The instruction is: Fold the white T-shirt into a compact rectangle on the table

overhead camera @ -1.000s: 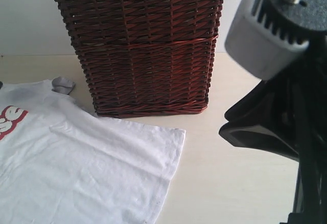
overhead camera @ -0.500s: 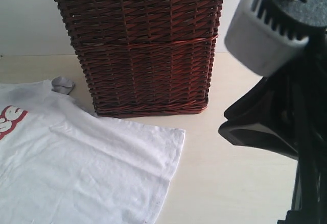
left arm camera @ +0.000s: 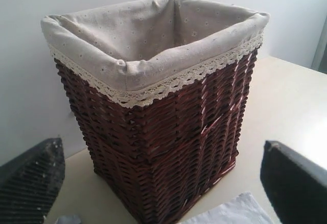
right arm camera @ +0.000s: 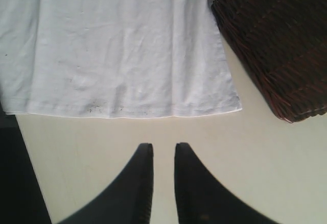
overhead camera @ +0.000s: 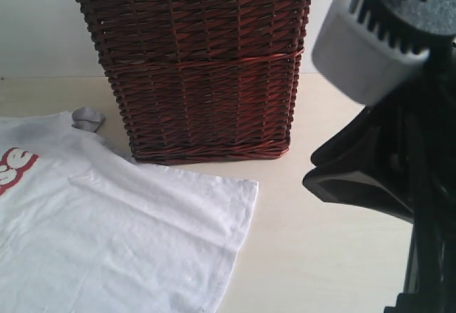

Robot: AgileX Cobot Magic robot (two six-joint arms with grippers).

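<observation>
Bare table (overhead camera: 320, 256) beside the white T-shirt (overhead camera: 107, 242) lies open — the wicker basket (overhead camera: 199, 70) walls off the back.

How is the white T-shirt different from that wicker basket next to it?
The white T-shirt lies flat and spread out; the basket stands upright. The T-shirt is soft white cloth with a red patch; the basket is stiff dark brown wicker with a lace-trimmed liner. Both rest on the table, close together.
</observation>
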